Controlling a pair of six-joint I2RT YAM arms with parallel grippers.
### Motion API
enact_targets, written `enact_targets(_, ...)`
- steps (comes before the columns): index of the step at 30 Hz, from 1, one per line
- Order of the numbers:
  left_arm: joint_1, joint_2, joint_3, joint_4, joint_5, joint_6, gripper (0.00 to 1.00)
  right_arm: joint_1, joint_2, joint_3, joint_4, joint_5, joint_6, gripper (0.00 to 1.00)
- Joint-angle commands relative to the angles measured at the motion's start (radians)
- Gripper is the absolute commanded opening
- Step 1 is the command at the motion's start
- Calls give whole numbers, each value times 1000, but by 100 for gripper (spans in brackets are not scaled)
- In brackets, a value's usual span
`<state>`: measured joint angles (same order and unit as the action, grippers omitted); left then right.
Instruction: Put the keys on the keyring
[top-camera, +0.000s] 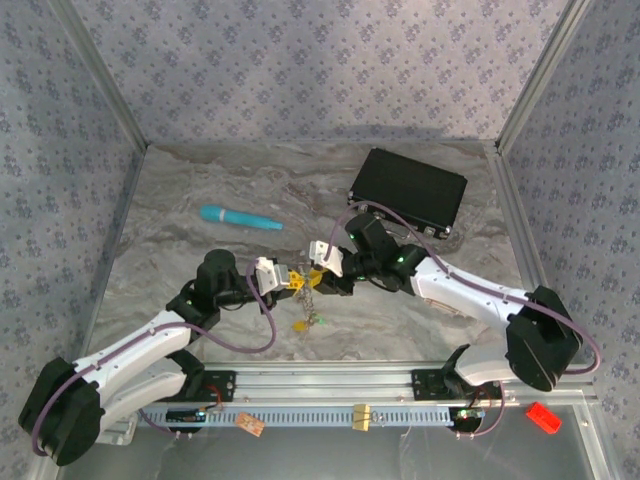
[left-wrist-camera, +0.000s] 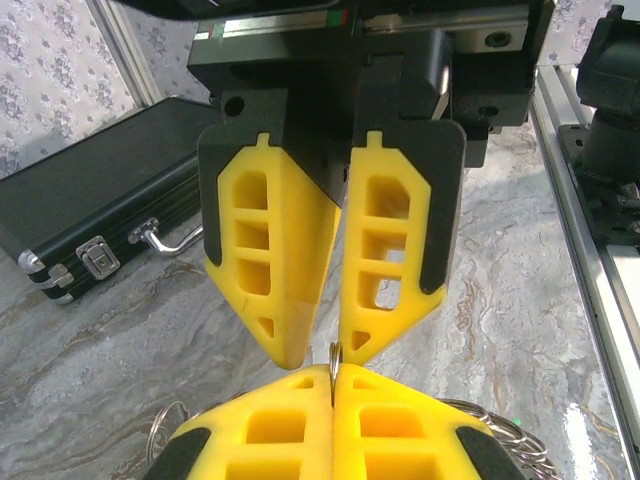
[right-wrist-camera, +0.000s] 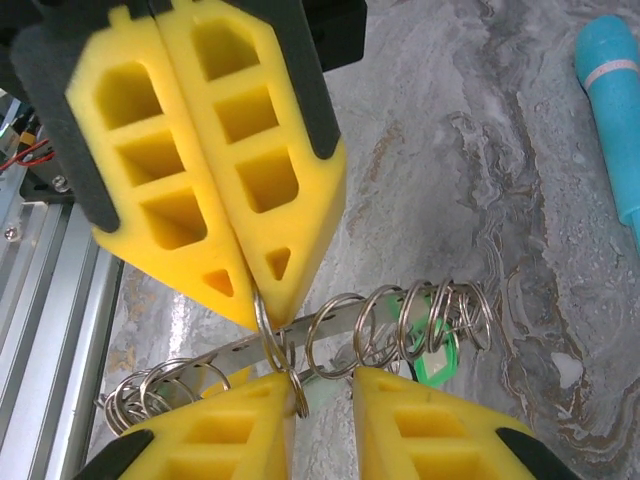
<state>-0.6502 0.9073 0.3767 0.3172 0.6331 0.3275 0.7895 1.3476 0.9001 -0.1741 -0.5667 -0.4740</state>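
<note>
Nearer than the case (top-camera: 408, 190), the two grippers are meeting tip to tip. The left gripper (right-wrist-camera: 258, 305) is pinching one wire loop (right-wrist-camera: 268, 335) of the keyring (right-wrist-camera: 235, 350), its fingers pressed together on the wire. The right gripper (left-wrist-camera: 328, 352) is facing it with fingers slightly parted, and the loop's lower end is lying in the gap. The keyring is hanging between both sets of tips, and a green key (right-wrist-camera: 437, 362) is dangling from it. Left of the case, a teal stick (top-camera: 240, 217) is lying flat. The case itself is sitting farthest back.
</note>
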Motion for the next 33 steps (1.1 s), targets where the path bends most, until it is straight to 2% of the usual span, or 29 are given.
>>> enact_targets(1, -6, 4, 11, 61, 40, -2, 0, 0, -25, -6, 29, -42, 13, 23)
enact_targets(13, -8, 1, 13, 52, 32, 3, 0, 11, -13, 4, 39, -72, 9, 24)
enact_targets(19, -7, -5, 16, 35, 25, 13, 0, -1, -20, -16, -26, 40, -41, 26)
enact_targets(33, -7, -8, 17, 29, 25, 15, 0, 27, -12, 1, 39, -56, -13, 25)
